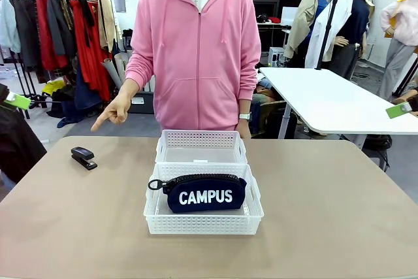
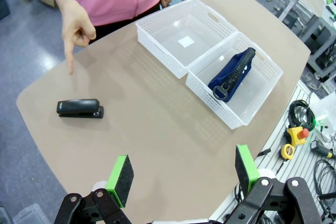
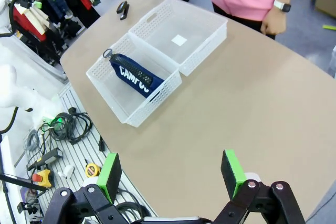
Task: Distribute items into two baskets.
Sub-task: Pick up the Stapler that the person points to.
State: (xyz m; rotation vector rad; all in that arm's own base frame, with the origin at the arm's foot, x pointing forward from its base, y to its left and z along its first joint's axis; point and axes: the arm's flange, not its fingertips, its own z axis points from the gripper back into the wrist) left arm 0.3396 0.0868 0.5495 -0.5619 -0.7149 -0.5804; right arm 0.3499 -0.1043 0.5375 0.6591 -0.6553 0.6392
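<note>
Nearest the robot, the left gripper [image 2: 184, 174] and the right gripper [image 3: 170, 174] hang high above the tabletop [image 1: 326, 213]. Both have their jaws released and spread wide with nothing between the green pads, which reads as waiting rather than reaching. At the middle of the tabletop the near basket [image 1: 202, 225] holds the pouch [image 1: 204, 194], set lengthwise on its edge with the CAMPUS lettering facing the robot and the ring pull at its 9 o'clock end. It fits within the walls, so that half of the job looks settled. Touching it at 12 o'clock, the far basket [image 1: 201, 139] carries only a small white label on its floor, so I judge it to be where the remaining item belongs. That item, the stapler [image 1: 83, 157], lies flat on the bare tabletop at about 10 o'clock from the baskets, well apart from them and on the left arm's side. Just beyond it the person's pointing hand [image 1: 115, 110] hovers with the index finger aimed down toward it, not touching, most likely to mark it as next. Nothing lies between the stapler and the far basket. The hand is the one thing a descending gripper would have to mind. Behind the person stand a clothes rack [image 1: 59, 24] at 10 o'clock and a white table [image 1: 326, 93] at 2 o'clock, both away from the work.
</note>
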